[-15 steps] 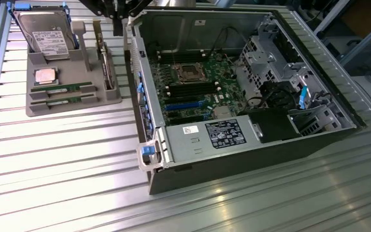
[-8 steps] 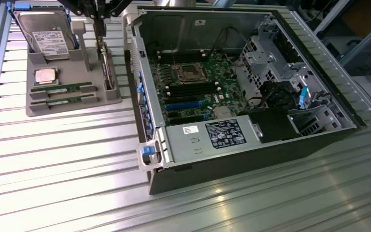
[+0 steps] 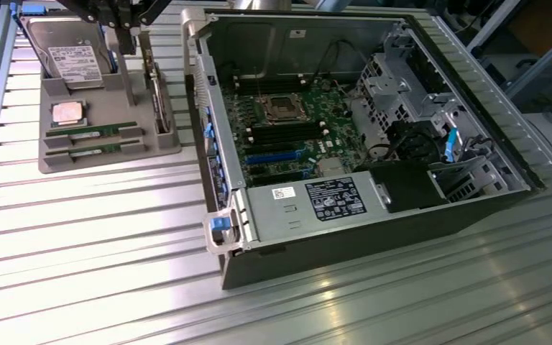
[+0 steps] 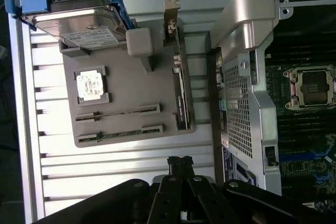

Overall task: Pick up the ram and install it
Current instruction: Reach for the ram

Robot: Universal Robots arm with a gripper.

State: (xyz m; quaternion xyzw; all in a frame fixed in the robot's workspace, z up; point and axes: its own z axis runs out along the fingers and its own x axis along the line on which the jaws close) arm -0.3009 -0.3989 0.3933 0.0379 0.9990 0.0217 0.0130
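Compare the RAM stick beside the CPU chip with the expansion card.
The RAM stick is narrow and sits low in its slot; the expansion card is wider and stands tall. The card has a metal bracket; the stick has none. Both are circuit boards on the gray tray.

I'm seeing the tray sitting at the exterior view's left of the open case. On it, the hard drive is leaning at the far end and the CPU chip is resting mid-tray. One ram stick is lying just behind a second ram stick at the near end, and the expansion card is standing along the case-side edge.
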